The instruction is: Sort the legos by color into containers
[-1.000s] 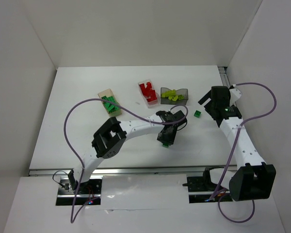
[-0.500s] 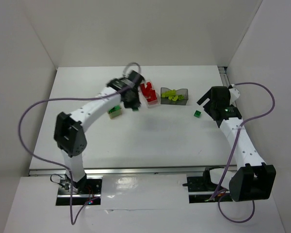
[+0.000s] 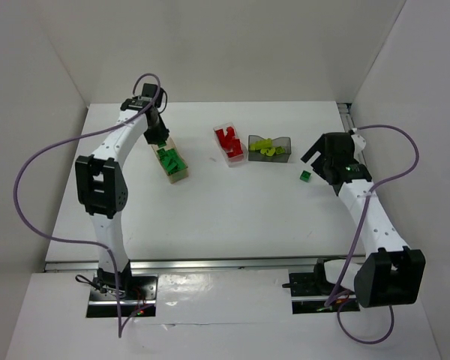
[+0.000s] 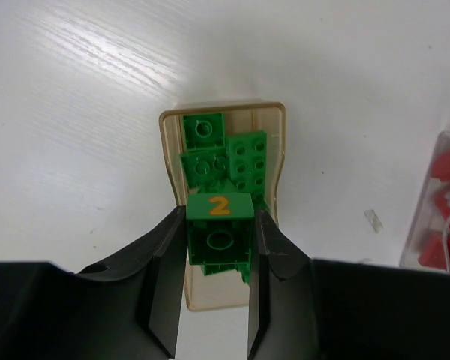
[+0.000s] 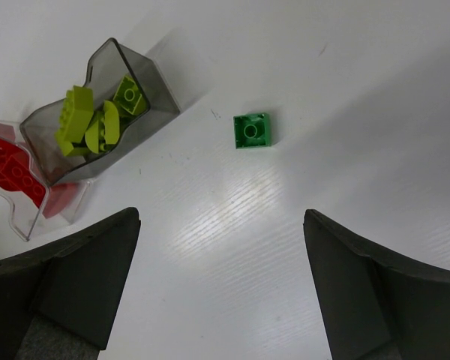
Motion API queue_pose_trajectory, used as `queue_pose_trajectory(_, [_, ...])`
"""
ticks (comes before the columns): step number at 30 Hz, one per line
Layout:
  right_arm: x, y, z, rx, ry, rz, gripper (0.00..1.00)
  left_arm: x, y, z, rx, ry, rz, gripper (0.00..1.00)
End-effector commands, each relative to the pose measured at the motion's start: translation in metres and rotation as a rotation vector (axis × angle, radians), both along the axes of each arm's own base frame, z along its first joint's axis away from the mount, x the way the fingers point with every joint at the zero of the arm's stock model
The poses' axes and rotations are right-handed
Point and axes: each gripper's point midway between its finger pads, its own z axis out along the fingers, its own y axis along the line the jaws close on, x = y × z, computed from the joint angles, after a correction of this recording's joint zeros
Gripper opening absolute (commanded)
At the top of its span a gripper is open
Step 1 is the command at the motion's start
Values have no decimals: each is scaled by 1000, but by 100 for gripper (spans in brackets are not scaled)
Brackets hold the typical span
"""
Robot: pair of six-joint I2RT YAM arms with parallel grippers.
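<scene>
Pinching a dark green brick [image 4: 220, 207] marked with an orange 2, the left gripper [image 4: 218, 251] hung over the tan box [image 4: 278, 127] at centre frame. The box held more green bricks [image 4: 246, 161]; whether the pinched one touched them was unclear. The right gripper [image 5: 221, 225] stood spread wide, holding nothing. A loose green brick [image 5: 253, 131] lay on the table [image 5: 307, 45], upper centre, right of the grey box [image 5: 148, 84] of lime bricks [image 5: 86, 124]. At the far left, the clear box [image 5: 19, 219] held red bricks [image 5: 11, 172].

We see a white table [image 3: 210, 217] with faint wood grain | plain white back wall [image 3: 225, 45] and side walls [image 3: 22, 150] enclose it | metal rail [image 3: 210, 263] along near edge | we note even, soft light
</scene>
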Motion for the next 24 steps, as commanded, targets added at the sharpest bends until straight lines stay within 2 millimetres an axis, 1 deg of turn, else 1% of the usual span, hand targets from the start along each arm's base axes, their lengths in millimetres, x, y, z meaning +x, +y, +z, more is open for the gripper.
queue_pose_trajectory(1, [8,7,6,-10,-22,40,97,19,6,-3,-11,-14,-6,37])
queue_pose_trajectory(2, [8,7,2,-10,-11,40,97,22,2,-3,-30,-15,-17,37])
queue_pose_trajectory(3, [10,7,4,-10,-20,40,97,27,1,-1,-32,-31,-18,42])
queue_pose_trajectory(4, [11,7,1,-10,-11,40,97,30,2,-6,-22,-24,-12,45])
queue_pose_trajectory(5, [12,9,-4,-5,3,47,97,32,2,-8,-22,-24,-12,49])
queue_pose_trajectory(6, [11,9,-4,-11,5,53,97,32,2,-8,-22,-24,-12,55])
queue_pose_trajectory(8, [13,12,-15,-13,37,64,97,34,2,-9,-22,-24,-12,70])
queue_pose_trajectory(9, [13,13,-20,-13,47,64,99,36,0,-11,-25,-19,-26,73])
queue_pose_trajectory(10, [13,12,-25,-20,61,70,99,38,0,-7,-26,-30,-27,77])
queue_pose_trajectory(11, [14,16,-34,-22,90,81,100,38,0,-7,-26,-30,-27,85])
queue_pose_trajectory(12, [15,16,-39,-22,104,81,100,38,1,-7,-17,-31,-21,87])
queue_pose_trajectory(13, [15,19,-43,-23,118,90,100,37,-4,-1,-14,-42,-39,87])
queue_pose_trajectory(14, [15,17,-47,-31,128,83,100,37,-2,-1,-5,-43,-34,88])
queue_pose_trajectory(15, [17,21,-52,-32,139,94,100,34,-1,4,-6,-49,-34,88])
queue_pose_trajectory(16, [21,20,-50,-40,124,85,100,33,-7,10,-8,-61,-44,88])
queue_pose_trajectory(17, [20,23,-58,-42,138,94,100,27,-5,21,-5,-77,-52,88])
queue_pose_trajectory(19, [20,23,-72,-60,161,124,100,15,-15,35,-9,-94,-75,87])
queue_pose_trajectory(20, [27,28,-72,-55,142,155,100,6,-18,36,-3,-85,-91,87])
queue_pose_trajectory(21, [24,27,-80,-62,166,162,100,-3,-24,56,-1,-125,-105,87])
queue_pose_trajectory(22, [26,27,-88,-73,184,173,100,-7,-27,63,-5,-142,-114,87])
queue_pose_trajectory(23, [26,23,-94,-88,201,160,100,-16,-28,60,4,-130,-118,87])
queue_pose_trajectory(24, [29,21,-95,-99,206,149,100,-22,-32,64,2,-136,-130,87])
